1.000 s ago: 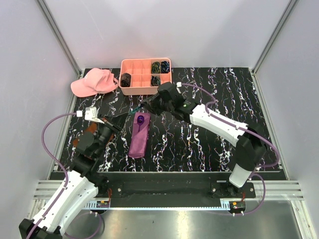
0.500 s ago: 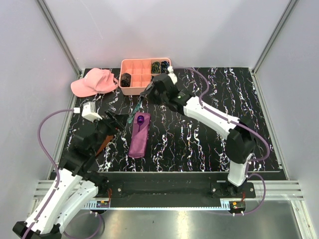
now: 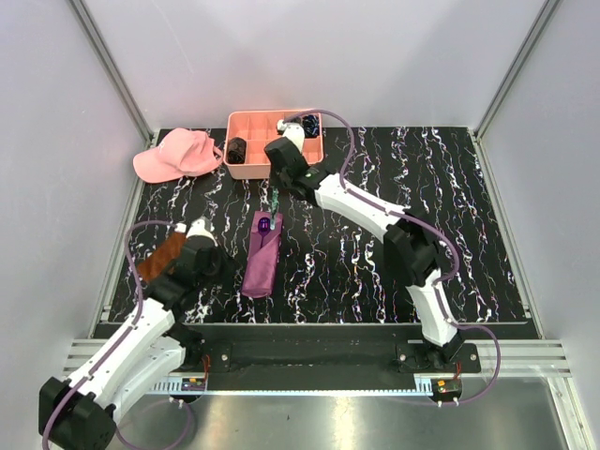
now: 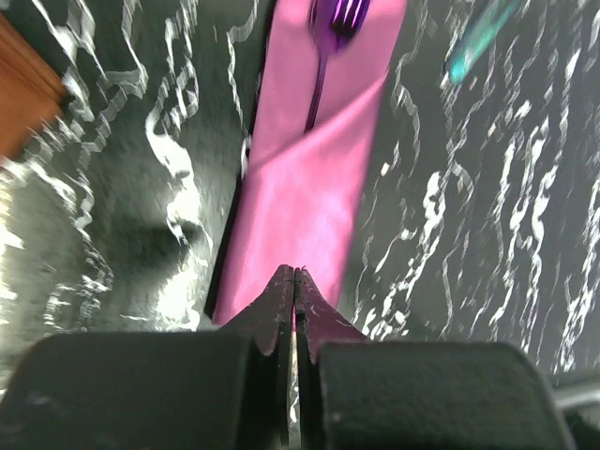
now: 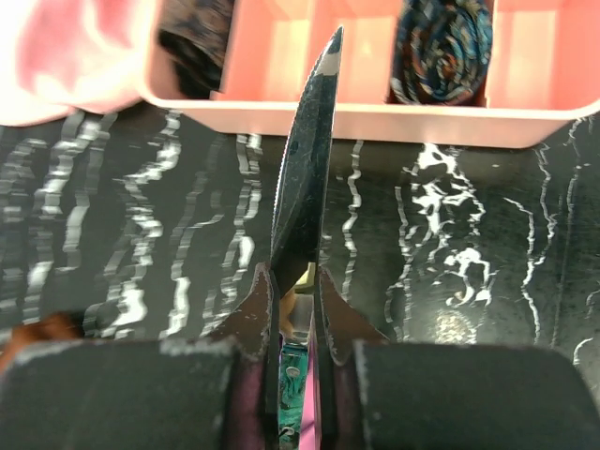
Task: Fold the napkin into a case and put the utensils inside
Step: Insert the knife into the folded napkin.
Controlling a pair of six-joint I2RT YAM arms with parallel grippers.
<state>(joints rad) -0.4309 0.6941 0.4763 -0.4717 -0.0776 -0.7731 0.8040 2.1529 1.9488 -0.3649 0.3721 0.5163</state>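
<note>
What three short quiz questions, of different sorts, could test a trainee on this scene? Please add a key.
1. True or false: the napkin lies spread out as a full square.
2. Where does the purple fork rest? A) in the pink tray; B) tucked into the napkin's far end; C) on the pink cap.
3. Which gripper holds the knife, and in what state is the other one?
Key: 1 false, it is folded into a narrow strip. 2 B. 3 The right gripper; the left gripper is shut and empty.
</note>
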